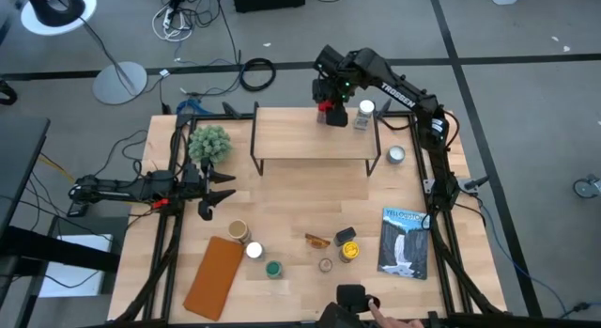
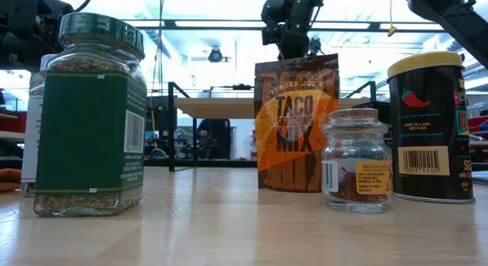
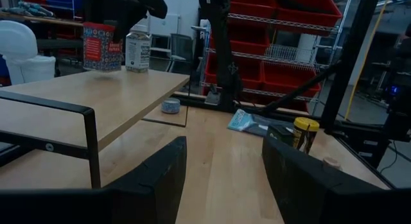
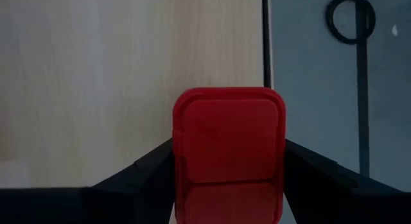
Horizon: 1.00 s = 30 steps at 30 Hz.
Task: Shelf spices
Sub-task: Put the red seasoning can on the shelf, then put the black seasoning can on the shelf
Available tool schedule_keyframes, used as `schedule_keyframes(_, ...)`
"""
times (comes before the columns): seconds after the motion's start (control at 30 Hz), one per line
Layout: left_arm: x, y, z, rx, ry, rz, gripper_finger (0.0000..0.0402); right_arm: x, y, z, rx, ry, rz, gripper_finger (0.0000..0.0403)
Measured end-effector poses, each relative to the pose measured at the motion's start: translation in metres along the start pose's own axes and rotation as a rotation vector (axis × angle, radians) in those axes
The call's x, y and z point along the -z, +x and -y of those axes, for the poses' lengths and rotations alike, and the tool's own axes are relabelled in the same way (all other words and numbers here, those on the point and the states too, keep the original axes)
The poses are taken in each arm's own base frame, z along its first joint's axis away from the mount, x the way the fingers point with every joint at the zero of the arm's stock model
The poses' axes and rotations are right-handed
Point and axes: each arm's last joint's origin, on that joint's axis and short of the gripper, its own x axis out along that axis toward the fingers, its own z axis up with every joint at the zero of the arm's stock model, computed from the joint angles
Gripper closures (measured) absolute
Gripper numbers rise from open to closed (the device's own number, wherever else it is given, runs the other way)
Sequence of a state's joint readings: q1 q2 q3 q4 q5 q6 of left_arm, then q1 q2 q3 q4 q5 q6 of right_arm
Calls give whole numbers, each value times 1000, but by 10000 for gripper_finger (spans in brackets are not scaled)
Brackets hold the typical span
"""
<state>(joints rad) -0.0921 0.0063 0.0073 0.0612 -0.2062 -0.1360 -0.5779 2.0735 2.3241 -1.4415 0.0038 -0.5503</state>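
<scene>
My right gripper hangs over the far right part of the shelf, pointing steeply down, shut on the red tin. A white-lidded jar stands on the shelf beside the tin. More spices stand on the table near its front edge: a green-lidded jar, an amber packet, a small glass jar and a yellow-lidded tin. My left gripper waits open at the table's left side, level, with nothing between its fingers. My right gripper has the red tin between its two fingers, one on each of two opposite side walls near the top. The fingers come from above, slanting down. The tin stays upright; whether its bottom rests on the shelf board I cannot tell.
A shallow silver tin lies right of the shelf, a blue-and-white flat packet at the near right. A green plant stands left of the shelf, a brown flat piece lies near left. A person's hand shows at the front edge.
</scene>
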Motion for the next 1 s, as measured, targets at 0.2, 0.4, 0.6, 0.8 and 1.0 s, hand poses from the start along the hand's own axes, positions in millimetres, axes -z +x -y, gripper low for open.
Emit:
schedule_keyframes(0.2,0,0,0,0,0,0,193,-1,0,-1,-5,-1,8,154)
schedule_keyframes(0.4,0,0,0,0,0,0,193,-4,0,-4,1,-5,11,151)
schedule_keyframes(0.6,0,0,0,0,0,0,193,-3,-1,-4,27,-5,-3,152)
schedule_keyframes(0.8,0,0,0,0,0,0,193,-2,-13,-8,42,-11,20,148)
schedule_keyframes(1.0,0,0,0,0,0,0,193,1,-33,-11,65,-7,62,148)
